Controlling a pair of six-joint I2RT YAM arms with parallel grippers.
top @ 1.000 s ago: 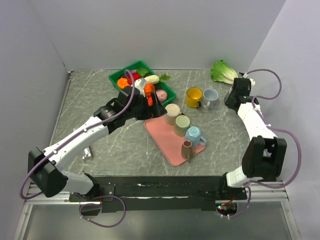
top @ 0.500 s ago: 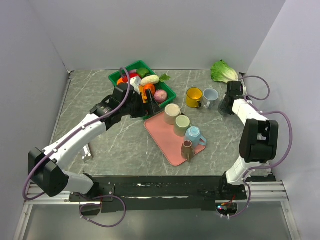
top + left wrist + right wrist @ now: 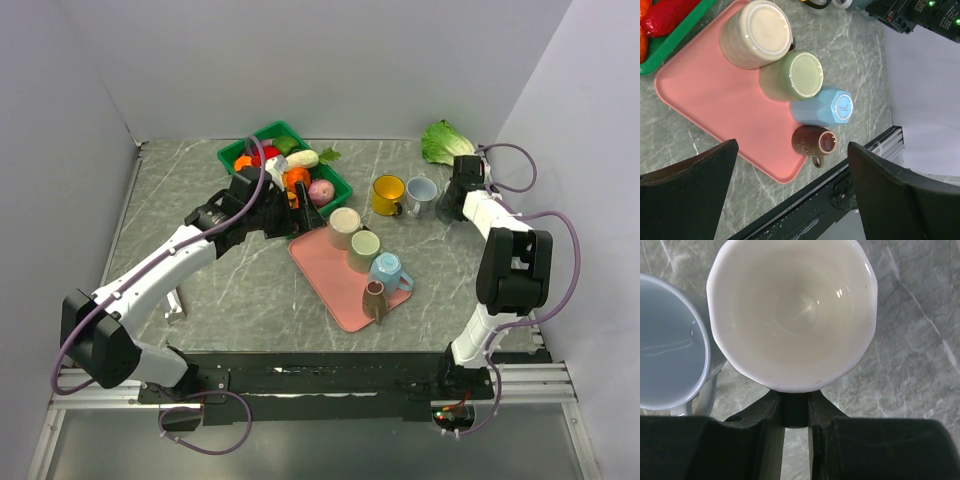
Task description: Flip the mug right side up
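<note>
Mug (image 3: 792,310) upright, moved beside grey mug (image 3: 665,345)

Right wrist cam: I see the white mug's (image 3: 792,315) open top, the handle is between the right pincer (image 3: 795,407) fingers. The grey mug (image 3: 667,340) is cropped by the left edge. Top cam: I can't make out the white mug under the right wrist. Left wrist cam: the left pincer (image 3: 791,146) fingers are dark blurs cropped at the bottom. The green basket (image 3: 657,47) is cut off top-left.

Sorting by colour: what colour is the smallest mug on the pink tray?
Small dark brown mug, clearest in left wrist view.
</note>
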